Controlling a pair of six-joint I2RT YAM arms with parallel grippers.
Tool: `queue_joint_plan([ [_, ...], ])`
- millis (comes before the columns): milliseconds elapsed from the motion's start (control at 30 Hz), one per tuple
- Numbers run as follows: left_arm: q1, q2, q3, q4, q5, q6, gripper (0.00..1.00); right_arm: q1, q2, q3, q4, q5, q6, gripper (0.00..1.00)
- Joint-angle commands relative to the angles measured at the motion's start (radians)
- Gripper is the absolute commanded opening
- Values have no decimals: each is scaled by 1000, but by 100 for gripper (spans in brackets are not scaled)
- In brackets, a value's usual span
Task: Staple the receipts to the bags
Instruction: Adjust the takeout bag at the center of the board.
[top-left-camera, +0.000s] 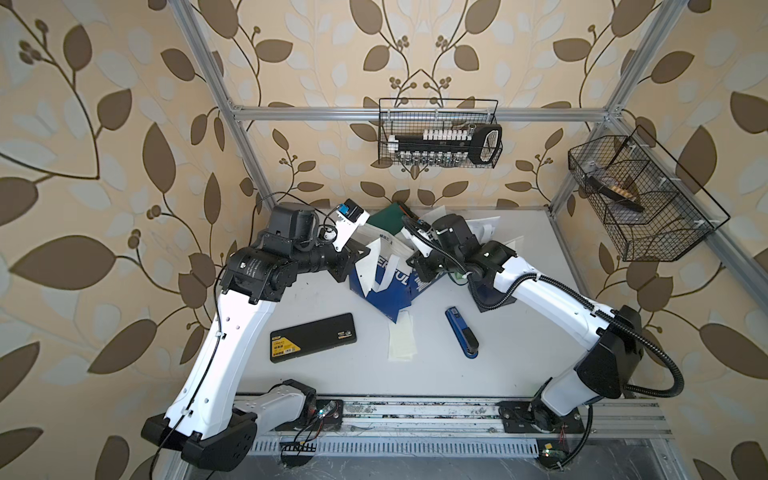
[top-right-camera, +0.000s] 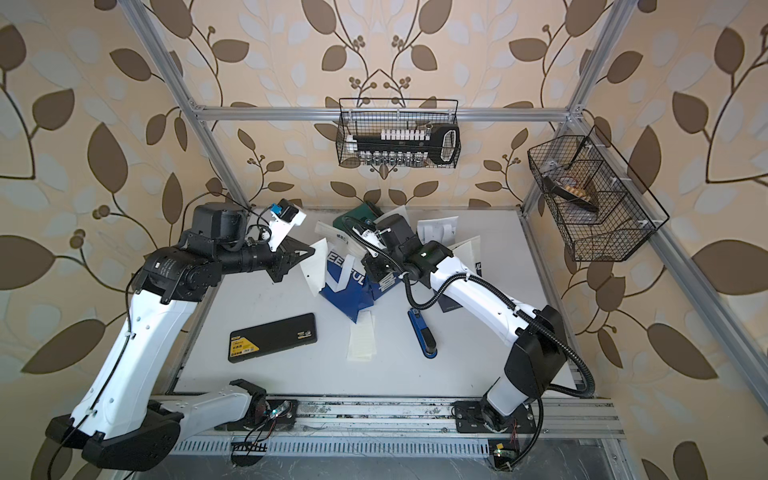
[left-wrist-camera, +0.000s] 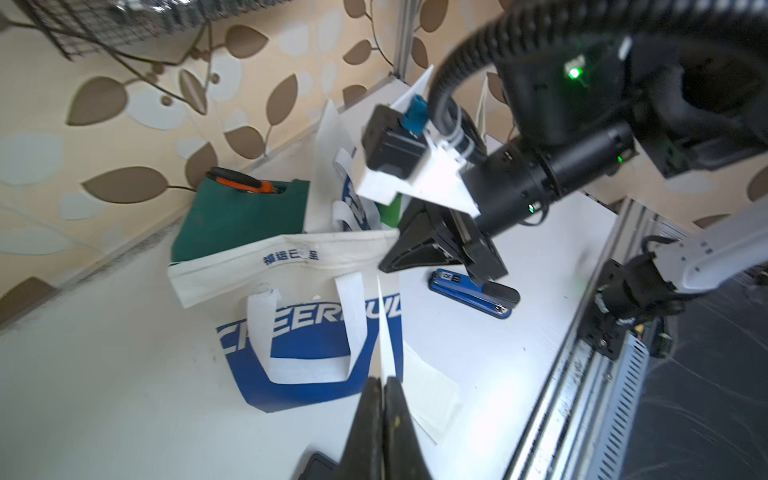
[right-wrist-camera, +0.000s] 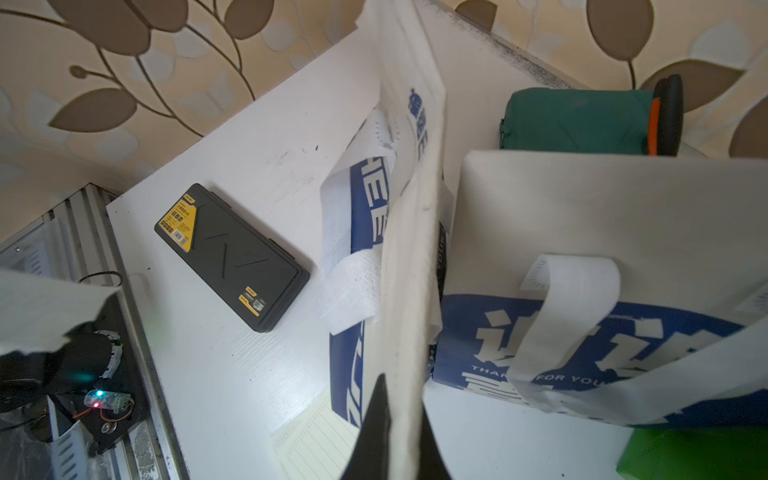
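A navy-and-white bag (top-left-camera: 388, 286) stands tilted at the table's middle, and another bag (right-wrist-camera: 582, 232) stands right behind it. My right gripper (right-wrist-camera: 402, 390) is shut on the front bag's white upper wall (right-wrist-camera: 411, 249), one finger on each side. My left gripper (left-wrist-camera: 383, 380) is shut on a thin white receipt (left-wrist-camera: 384, 332), seen edge-on. In both top views that receipt (top-left-camera: 371, 266) (top-right-camera: 313, 266) hangs by the bag's left side. More receipts (top-left-camera: 402, 338) lie flat in front of the bags. A blue stapler (top-left-camera: 461, 330) lies on the table to their right.
A flat black box with a yellow label (top-left-camera: 313, 337) lies front left. A dark green case (top-left-camera: 386, 218) and loose white paper sit at the back behind the bags. A green bag corner (right-wrist-camera: 698, 453) shows close by. Wire baskets (top-left-camera: 440, 133) (top-left-camera: 640, 199) hang on the frame.
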Motion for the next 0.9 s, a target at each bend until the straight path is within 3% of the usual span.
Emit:
queue_joint_plan([
  [0, 10, 33, 20, -71, 148, 88, 0, -61, -87, 15, 24, -170, -93, 27],
  [67, 10, 39, 16, -79, 185, 118, 0, -87, -153, -13, 40, -275, -147, 41],
  [133, 9, 37, 5, -81, 223, 145, 0, -96, -219, -34, 41, -373, -222, 49],
  [200, 10, 37, 3, -86, 250, 167, 0, -96, -260, -49, 39, -489, -277, 55],
  [333, 10, 40, 4, -83, 320, 183, 0, -94, -254, -35, 59, -718, -229, 59],
  [467, 10, 38, 15, -72, 409, 182, 0, -57, -221, -52, 190, -770, -111, 60],
  [633, 10, 34, 27, -63, 469, 186, 0, -3, -172, -35, 211, -758, -97, 59],
  [733, 9, 29, 23, -44, 474, 176, 0, 5, -161, -25, 193, -782, -86, 47],
  [833, 10, 15, 7, 8, 414, 155, 0, 5, -158, -23, 163, -792, -64, 10],
  [867, 10, 12, 6, 22, 398, 150, 0, 5, -160, -29, 163, -789, -57, 2],
])
